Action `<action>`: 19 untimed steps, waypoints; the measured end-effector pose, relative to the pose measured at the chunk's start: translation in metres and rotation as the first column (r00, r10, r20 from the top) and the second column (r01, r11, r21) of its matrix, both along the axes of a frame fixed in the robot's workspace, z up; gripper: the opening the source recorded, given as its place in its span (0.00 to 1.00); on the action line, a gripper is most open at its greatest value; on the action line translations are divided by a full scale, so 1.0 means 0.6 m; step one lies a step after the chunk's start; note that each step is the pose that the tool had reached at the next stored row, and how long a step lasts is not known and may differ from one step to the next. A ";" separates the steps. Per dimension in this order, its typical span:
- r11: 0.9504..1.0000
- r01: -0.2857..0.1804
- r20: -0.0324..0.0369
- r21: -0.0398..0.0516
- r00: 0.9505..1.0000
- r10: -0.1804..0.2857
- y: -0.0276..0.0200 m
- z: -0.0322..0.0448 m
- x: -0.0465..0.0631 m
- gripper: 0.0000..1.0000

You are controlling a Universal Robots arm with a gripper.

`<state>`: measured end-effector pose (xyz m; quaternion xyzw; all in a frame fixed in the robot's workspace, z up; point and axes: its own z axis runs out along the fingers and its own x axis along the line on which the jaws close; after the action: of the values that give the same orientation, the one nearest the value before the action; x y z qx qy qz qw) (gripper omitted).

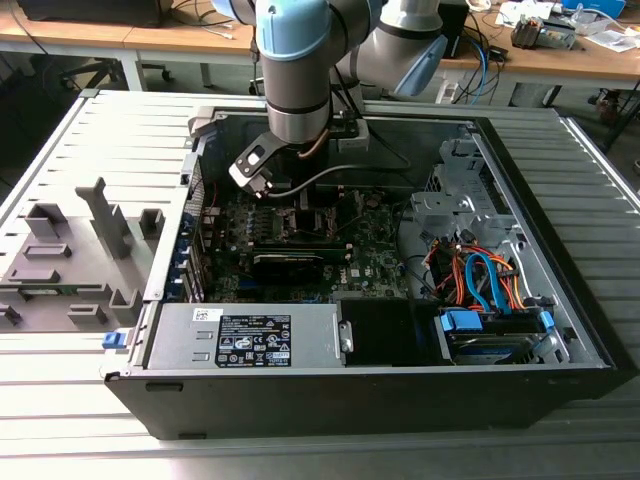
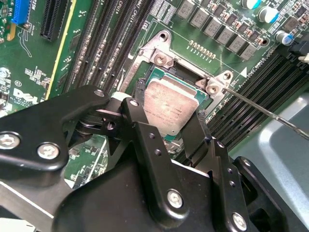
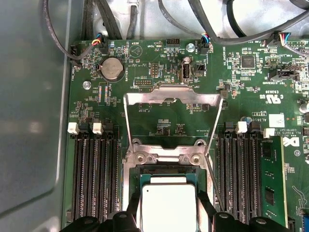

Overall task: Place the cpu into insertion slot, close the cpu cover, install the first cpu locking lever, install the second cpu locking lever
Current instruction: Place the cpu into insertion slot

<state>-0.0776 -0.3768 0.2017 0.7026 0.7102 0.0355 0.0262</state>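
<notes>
The cpu (image 2: 170, 103) (image 3: 169, 205), a small square chip with a dull silver top, sits over the insertion slot (image 3: 166, 170) on the green motherboard. My gripper (image 2: 169, 118) (image 3: 169, 220) has a black finger (image 2: 140, 121) against each of two opposite edges and looks shut on the chip. The cpu cover (image 3: 173, 94), a thin silvery frame, is swung open away from the socket on its hinge (image 3: 164, 157). A thin wire locking lever (image 2: 260, 108) (image 3: 213, 179) stands raised beside the socket. In the exterior view my arm's wrist (image 1: 295, 110) reaches down into the open computer case (image 1: 560, 330).
Black memory slots (image 3: 94, 179) (image 3: 244, 179) flank the socket on both sides. A long black card (image 1: 290, 262), a power supply (image 1: 250, 335) and a bundle of orange and blue cables (image 1: 480, 280) lie inside the case. A grey fixture (image 1: 70, 250) stands at the exterior view's left.
</notes>
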 end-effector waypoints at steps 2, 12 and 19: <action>1.000 0.000 0.000 0.000 1.000 0.000 0.0005 0.000 0.001 0.54; 1.000 0.019 0.000 0.000 1.000 -0.019 0.0005 -0.001 0.004 0.54; 1.000 0.021 0.000 0.000 1.000 -0.021 0.0005 -0.002 0.005 0.54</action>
<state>-0.0746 -0.3766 0.2003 0.7102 0.7026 0.0351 0.0266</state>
